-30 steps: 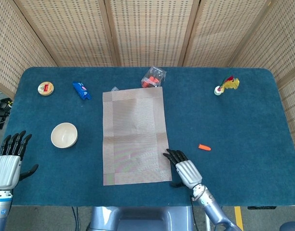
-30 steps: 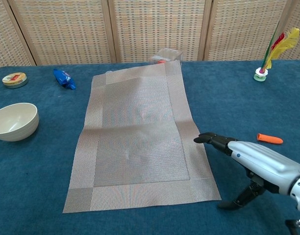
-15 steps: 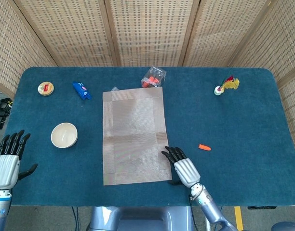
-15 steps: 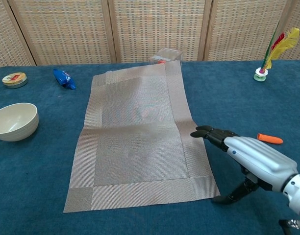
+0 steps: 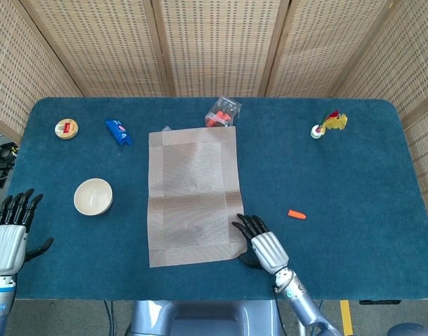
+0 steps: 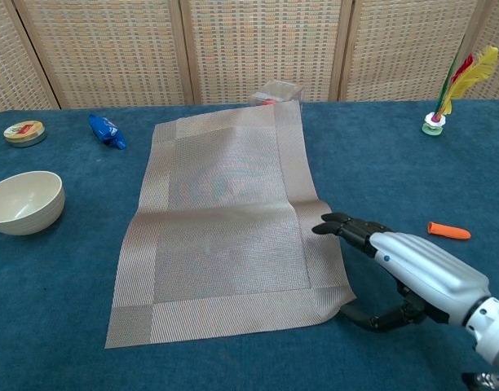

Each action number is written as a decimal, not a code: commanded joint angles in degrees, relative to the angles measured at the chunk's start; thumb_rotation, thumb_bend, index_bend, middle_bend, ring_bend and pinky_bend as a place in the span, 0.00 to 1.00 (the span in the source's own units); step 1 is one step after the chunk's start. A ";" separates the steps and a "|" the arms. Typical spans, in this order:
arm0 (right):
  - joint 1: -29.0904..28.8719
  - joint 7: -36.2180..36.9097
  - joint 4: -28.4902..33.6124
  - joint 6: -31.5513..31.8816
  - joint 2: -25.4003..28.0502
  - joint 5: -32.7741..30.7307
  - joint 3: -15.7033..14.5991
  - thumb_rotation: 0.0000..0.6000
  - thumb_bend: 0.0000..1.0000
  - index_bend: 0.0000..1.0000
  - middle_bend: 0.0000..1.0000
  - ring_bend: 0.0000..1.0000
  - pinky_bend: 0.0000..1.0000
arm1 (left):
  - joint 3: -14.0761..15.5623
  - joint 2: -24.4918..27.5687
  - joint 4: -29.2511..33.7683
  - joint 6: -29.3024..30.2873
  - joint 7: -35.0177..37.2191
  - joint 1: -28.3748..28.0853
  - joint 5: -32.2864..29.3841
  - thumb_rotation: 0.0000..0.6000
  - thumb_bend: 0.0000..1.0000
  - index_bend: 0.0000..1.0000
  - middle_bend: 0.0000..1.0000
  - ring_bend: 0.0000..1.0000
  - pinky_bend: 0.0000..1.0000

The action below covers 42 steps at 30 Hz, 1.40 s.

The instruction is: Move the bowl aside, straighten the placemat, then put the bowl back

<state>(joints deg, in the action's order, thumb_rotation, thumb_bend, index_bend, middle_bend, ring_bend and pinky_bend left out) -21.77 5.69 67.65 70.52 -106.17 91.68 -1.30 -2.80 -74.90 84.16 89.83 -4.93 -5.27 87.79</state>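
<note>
Placemat [image 5: 194,198]: woven grey-beige rectangle, laid flat mid-table, crease across the middle, near right corner lifted.
Right hand [image 5: 261,243]: thumb beneath the corner, fingers still open.
Bowl [image 5: 93,196]: round, cream, set left of placemat.
Left hand [image 5: 9,234]: fingers spread, nothing held.

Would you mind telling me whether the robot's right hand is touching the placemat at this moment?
Touching. In the chest view the right hand has its thumb under the lifted near right corner of the placemat, its fingers lying over that edge.
</note>
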 commanded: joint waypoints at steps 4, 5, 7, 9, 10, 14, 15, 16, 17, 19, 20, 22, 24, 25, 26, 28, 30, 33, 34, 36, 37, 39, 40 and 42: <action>0.08 0.72 0.18 0.03 0.33 -0.28 -0.05 1.00 0.48 0.20 0.00 0.00 0.00 | -0.02 -0.04 -0.09 -0.21 0.05 -0.06 0.02 1.00 0.18 0.09 0.00 0.00 0.00; 0.13 0.64 0.00 0.08 0.23 -0.31 -0.07 1.00 0.48 0.22 0.00 0.00 0.00 | -0.04 -0.04 -0.10 -0.15 0.07 -0.03 0.04 1.00 0.18 0.09 0.00 0.00 0.00; 0.36 0.76 -0.48 0.39 -0.13 -0.37 -0.09 1.00 0.46 0.26 0.00 0.00 0.00 | -0.21 -0.03 -0.14 -0.16 0.19 0.05 -0.28 1.00 0.18 0.09 0.00 0.00 0.00; 0.44 0.86 -0.90 0.62 -0.40 -0.32 -0.07 1.00 0.44 0.31 0.00 0.00 0.00 | -0.31 0.01 -0.15 -0.27 0.27 0.06 -0.49 1.00 0.18 0.09 0.00 0.00 0.00; 0.45 0.87 -1.07 0.69 -0.49 -0.29 -0.07 1.00 0.43 0.32 0.00 0.00 0.00 | -0.36 0.03 -0.13 -0.28 0.31 0.06 -0.56 1.00 0.18 0.09 0.00 0.00 0.00; 0.54 0.85 -1.69 1.20 -0.92 -0.30 0.21 1.00 0.39 0.41 0.08 0.00 0.00 | -0.42 0.04 -0.14 -0.14 0.33 0.11 -0.48 1.00 0.18 0.09 0.00 0.00 0.00; 0.54 0.87 -1.86 1.29 -1.03 -0.27 0.24 1.00 0.39 0.43 0.09 0.00 0.00 | -0.41 0.06 -0.13 -0.12 0.36 0.13 -0.45 1.00 0.18 0.09 0.00 0.00 0.00; 0.55 0.88 -2.09 1.35 -1.20 -0.26 0.27 1.00 0.39 0.44 0.10 0.00 0.00 | -0.43 0.09 -0.11 -0.11 0.44 0.14 -0.43 1.00 0.18 0.09 0.00 0.00 0.00; 0.56 0.91 -2.30 1.50 -1.36 -0.21 0.32 1.00 0.39 0.45 0.11 0.00 0.00 | -0.45 0.10 -0.11 -0.11 0.48 0.14 -0.44 1.00 0.18 0.09 0.00 0.00 0.00; 0.63 1.26 -3.03 2.04 -1.96 -0.06 0.47 1.00 0.39 0.46 0.12 0.00 0.00 | -0.49 0.16 -0.09 -0.08 0.62 0.16 -0.44 1.00 0.18 0.09 0.00 0.00 0.00; 0.64 1.33 -3.29 2.11 -2.13 -0.04 0.49 1.00 0.39 0.46 0.12 0.00 0.00 | -0.49 0.17 -0.09 -0.08 0.65 0.17 -0.44 1.00 0.18 0.09 0.00 0.00 0.00; 0.72 1.48 -4.41 2.71 -2.87 0.06 0.70 1.00 0.39 0.46 0.12 0.00 0.00 | -0.53 0.21 -0.07 0.00 0.79 0.21 -0.44 1.00 0.18 0.10 0.00 0.00 0.00; 0.91 1.87 -5.32 3.62 -3.56 0.26 0.90 1.00 0.39 0.45 0.12 0.00 0.00 | -0.54 0.23 -0.08 -0.02 0.87 0.22 -0.45 1.00 0.18 0.10 0.00 0.00 0.00; 1.07 2.23 -6.01 4.38 -4.07 0.45 1.03 1.00 0.39 0.45 0.12 0.00 0.00 | -0.53 0.25 -0.07 -0.05 0.90 0.23 -0.45 1.00 0.18 0.10 0.00 0.00 0.00; 1.23 2.69 -6.64 5.02 -4.50 0.60 1.11 1.00 0.39 0.45 0.12 0.00 0.00 | -0.53 0.24 -0.08 -0.08 0.90 0.22 -0.44 1.00 0.18 0.10 0.00 0.00 0.00; 1.34 3.30 -7.84 5.62 -5.00 0.88 1.04 1.00 0.40 0.45 0.12 0.00 0.00 | -0.55 0.23 -0.11 -0.16 0.89 0.20 -0.49 1.00 0.18 0.10 0.00 0.00 0.00; 1.35 3.52 -8.38 5.82 -5.18 0.96 1.05 1.00 0.46 0.45 0.12 0.00 0.00 | -0.59 0.25 -0.09 -0.17 0.96 0.19 -0.50 1.00 0.18 0.10 0.00 0.00 0.00; 1.42 3.86 -8.95 5.77 -5.29 0.76 1.10 1.00 0.52 0.45 0.12 0.00 0.00 | -0.62 0.26 -0.06 -0.09 1.00 0.23 -0.48 1.00 0.18 0.10 0.00 0.00 0.00; 1.43 3.77 -9.06 5.76 -5.31 0.70 1.14 1.00 0.53 0.45 0.12 0.00 0.00 | -0.61 0.27 -0.04 -0.08 1.00 0.24 -0.45 1.00 0.18 0.10 0.00 0.00 0.00; 1.44 3.95 -9.11 5.72 -5.30 0.64 1.12 1.00 0.55 0.45 0.12 0.00 0.00 | -0.61 0.29 0.00 -0.08 0.96 0.24 -0.42 1.00 0.18 0.10 0.00 0.00 0.00; 1.45 3.97 -9.11 5.69 -5.28 0.62 1.11 1.00 0.56 0.45 0.12 0.00 0.00 | -0.63 0.30 0.01 -0.08 0.96 0.24 -0.44 1.00 0.18 0.10 0.00 0.00 0.00; 1.46 3.93 -9.11 5.64 -5.22 0.60 1.07 1.00 0.57 0.45 0.12 0.00 0.00 | -0.64 0.33 0.05 -0.09 1.02 0.26 -0.46 1.00 0.18 0.10 0.00 0.00 0.00; 1.46 3.94 -9.09 5.60 -5.20 0.58 1.05 1.00 0.57 0.45 0.12 0.00 0.00 | -0.65 0.35 0.07 -0.06 1.08 0.27 -0.46 1.00 0.18 0.10 0.00 0.00 0.00; 1.45 3.97 -9.00 5.32 -5.07 0.44 1.00 1.00 0.59 0.45 0.12 0.00 0.00 | -0.69 0.39 0.12 0.00 1.25 0.30 -0.47 1.00 0.18 0.11 0.00 0.00 0.00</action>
<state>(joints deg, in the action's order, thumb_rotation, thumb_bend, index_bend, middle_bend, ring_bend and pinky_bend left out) -20.31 9.66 58.61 75.90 -111.28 92.17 -0.28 -3.48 -74.52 84.26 89.81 -3.70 -4.98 87.33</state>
